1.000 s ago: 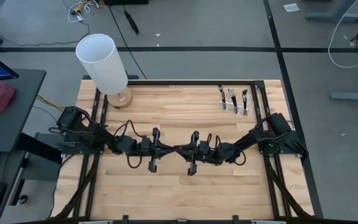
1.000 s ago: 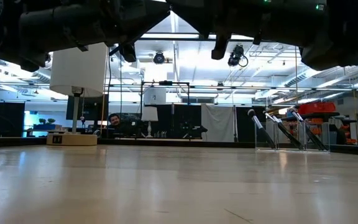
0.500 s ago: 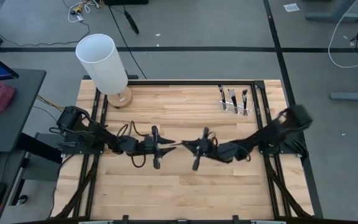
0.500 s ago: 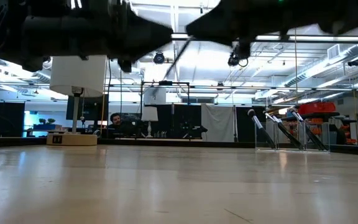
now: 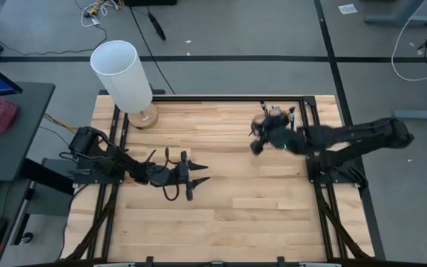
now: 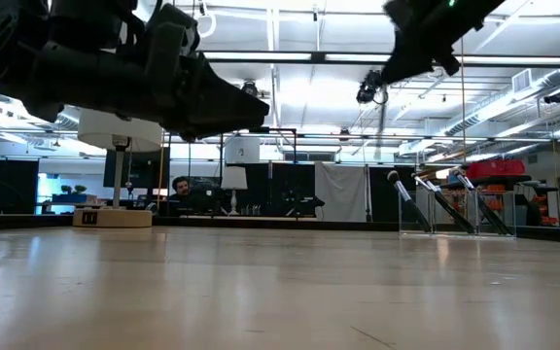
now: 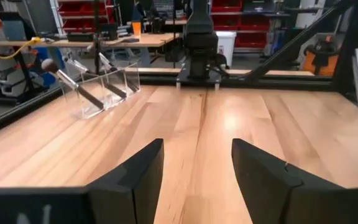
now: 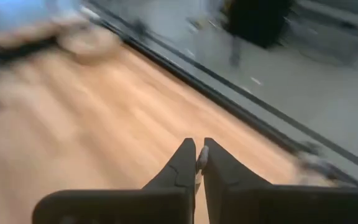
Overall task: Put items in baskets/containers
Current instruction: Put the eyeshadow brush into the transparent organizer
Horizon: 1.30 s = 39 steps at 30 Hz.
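from above, my right gripper [image 5: 256,138] sits just short of the clear holder [image 5: 280,127] at the table's far right corner, while my left gripper [image 5: 199,175] waits mid-table, well apart, fingers spread and holding nothing. low down, the brushes [image 6: 440,204] lean in that holder, beyond and below my raised right arm. past my right wrist, the fingers [image 8: 182,167] are pressed together on something thin and pale, likely a brush, so i'd steady over a free compartment, tip down, before letting go.
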### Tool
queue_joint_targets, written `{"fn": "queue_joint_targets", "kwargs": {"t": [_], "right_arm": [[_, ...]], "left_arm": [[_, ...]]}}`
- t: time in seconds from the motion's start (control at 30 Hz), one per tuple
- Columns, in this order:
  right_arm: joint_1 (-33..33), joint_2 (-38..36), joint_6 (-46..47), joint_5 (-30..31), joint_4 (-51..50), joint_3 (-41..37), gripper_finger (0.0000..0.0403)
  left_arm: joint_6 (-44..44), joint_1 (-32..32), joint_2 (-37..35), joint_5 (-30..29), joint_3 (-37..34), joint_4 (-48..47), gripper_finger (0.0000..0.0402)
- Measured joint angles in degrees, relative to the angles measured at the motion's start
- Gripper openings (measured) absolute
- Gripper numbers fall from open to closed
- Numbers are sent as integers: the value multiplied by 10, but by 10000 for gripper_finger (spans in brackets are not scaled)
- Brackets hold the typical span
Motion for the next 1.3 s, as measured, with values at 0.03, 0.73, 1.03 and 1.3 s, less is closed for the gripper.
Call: {"fn": "queue_joint_targets", "kwargs": {"t": [0.03,0.73,1.03,1.3], "right_arm": [[-27,0,-1,-10,-38,14,6],[-404,80,-147,-296,-129,54,9],[-425,154,-160,-323,-132,54,9],[-426,161,-160,-330,-136,54,46]], "left_arm": [[-3,2,0,0,0,-1,192],[-44,11,0,2,0,-17,181],[-45,11,0,2,0,-17,181],[-58,11,0,2,0,-17,181]]}}
